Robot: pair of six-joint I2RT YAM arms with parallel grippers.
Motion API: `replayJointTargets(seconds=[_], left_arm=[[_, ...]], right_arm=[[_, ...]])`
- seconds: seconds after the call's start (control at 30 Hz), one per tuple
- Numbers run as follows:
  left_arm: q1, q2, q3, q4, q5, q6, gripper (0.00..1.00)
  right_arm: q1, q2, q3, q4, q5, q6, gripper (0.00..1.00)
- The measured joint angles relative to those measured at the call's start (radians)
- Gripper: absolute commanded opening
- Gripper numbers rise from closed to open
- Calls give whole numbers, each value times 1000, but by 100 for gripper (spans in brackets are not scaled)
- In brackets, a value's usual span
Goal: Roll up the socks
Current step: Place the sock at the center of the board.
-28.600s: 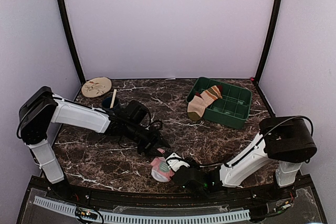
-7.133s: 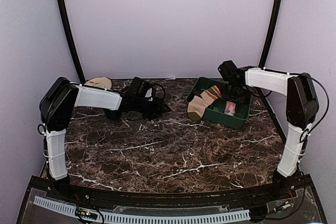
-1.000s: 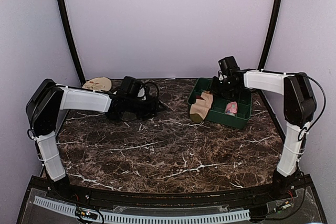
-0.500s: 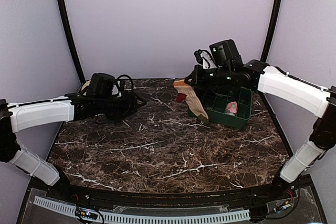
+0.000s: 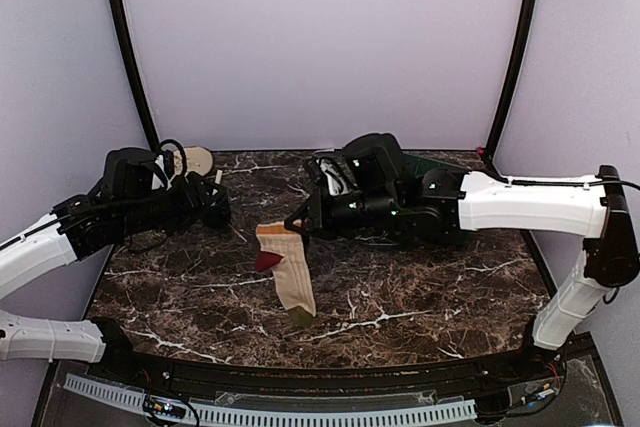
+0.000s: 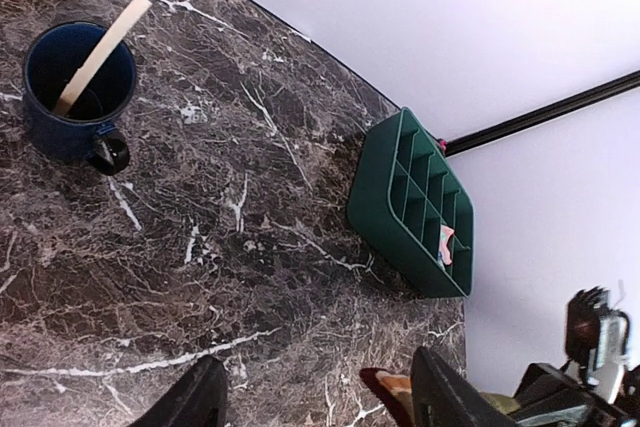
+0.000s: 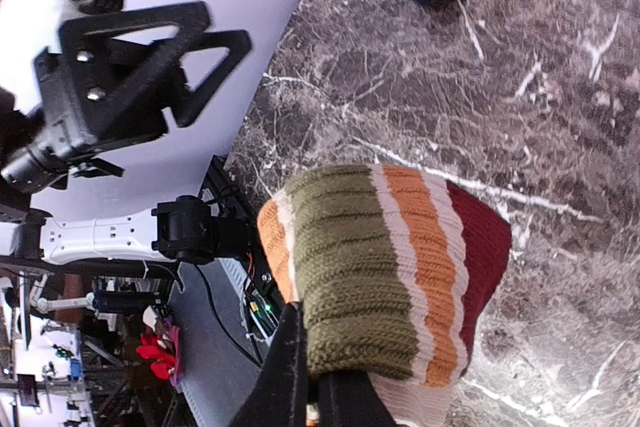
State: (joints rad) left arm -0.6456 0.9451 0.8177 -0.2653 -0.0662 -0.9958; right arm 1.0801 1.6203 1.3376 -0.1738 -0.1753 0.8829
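Observation:
The tan sock with olive, orange, cream and dark-red stripes (image 5: 285,272) hangs above the middle of the table, its toe close to the marble. My right gripper (image 5: 300,222) is shut on its cuff. In the right wrist view the sock (image 7: 390,267) bulges over the shut gripper (image 7: 316,359). The pink sock (image 6: 445,244) lies rolled in a compartment of the green tray (image 6: 415,202) at the far right. My left gripper (image 5: 200,207) hovers at the left, open and empty. In its own view the left gripper (image 6: 315,407) frames bare marble and the striped sock's red heel (image 6: 385,387).
A blue mug (image 6: 78,92) holding a wooden stick (image 6: 100,52) stands at the back left, with a patterned plate (image 5: 190,159) behind it. My right arm hides most of the tray in the top view. The dark marble table (image 5: 400,297) is walled on three sides.
My right arm has lifted the striped sock out of the tray and swung it left to the table's middle. My left arm has drawn back to the left and risen.

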Motion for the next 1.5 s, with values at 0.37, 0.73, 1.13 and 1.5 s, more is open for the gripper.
replayJointTargets(seconds=[0.37,0.73,1.13,1.5], left_arm=[[-1,-14,-30,-68,-31,-13,66],[-1,75,-19,-66,-25,-20,67],[-1,46,-35,-103,-47,-60,70],[-1,64,-41,-68,-6,-53,71]], right_arm=[[6,27,92,-211,212,-159,0],[115,59,270,-392,661,-613,5],[351,383,181,-333,620,-777,45],[338,144,93,-246,591,-657,49]])
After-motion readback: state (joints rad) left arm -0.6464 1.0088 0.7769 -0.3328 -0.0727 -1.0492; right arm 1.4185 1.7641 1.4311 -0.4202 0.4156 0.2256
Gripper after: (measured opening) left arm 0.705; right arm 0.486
